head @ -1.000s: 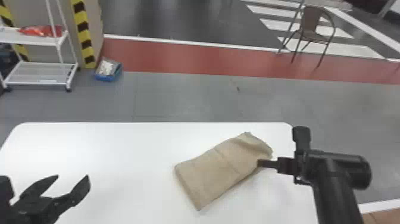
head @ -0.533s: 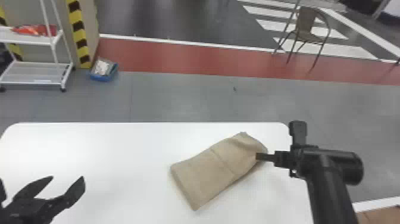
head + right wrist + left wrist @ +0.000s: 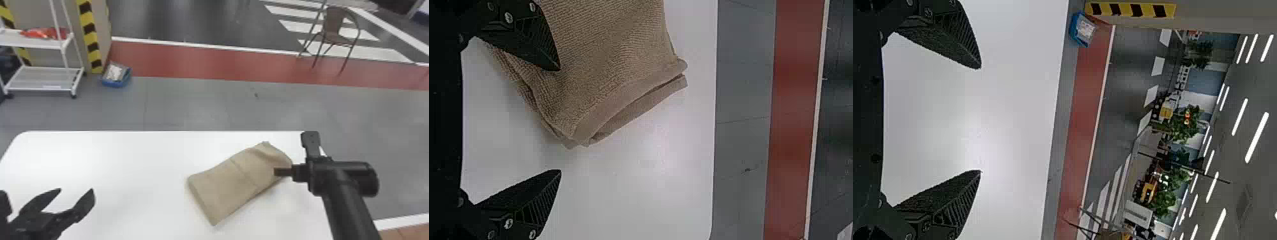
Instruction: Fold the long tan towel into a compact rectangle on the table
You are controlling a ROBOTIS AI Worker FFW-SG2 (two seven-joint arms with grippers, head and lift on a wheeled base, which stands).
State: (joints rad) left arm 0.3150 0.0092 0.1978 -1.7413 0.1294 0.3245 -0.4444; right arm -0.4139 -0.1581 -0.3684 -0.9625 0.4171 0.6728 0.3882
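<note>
The tan towel (image 3: 237, 182) lies folded in layers as a slanted rectangle on the white table (image 3: 137, 166), right of centre. Over its right end stands my right gripper (image 3: 295, 156), open. In the right wrist view the towel's layered end (image 3: 619, 100) reaches between the fingers of my right gripper (image 3: 560, 120), one finger above the cloth and the other over bare table; neither is closed on it. At the table's near left my left gripper (image 3: 75, 194) is parked open, away from the towel; in the left wrist view, the open left gripper (image 3: 981, 120) has only tabletop between its fingers.
Beyond the table's far edge lies grey floor with a red strip (image 3: 204, 62). A white wire shelf (image 3: 41, 78) and a blue box (image 3: 116, 75) stand at the back left, a brown chair (image 3: 335, 28) at the back right.
The head view has shifted slightly, sliding the whole scene a little rightward. Relative to the table and towel, the right gripper has moved a little left, and the towel keeps its shape.
</note>
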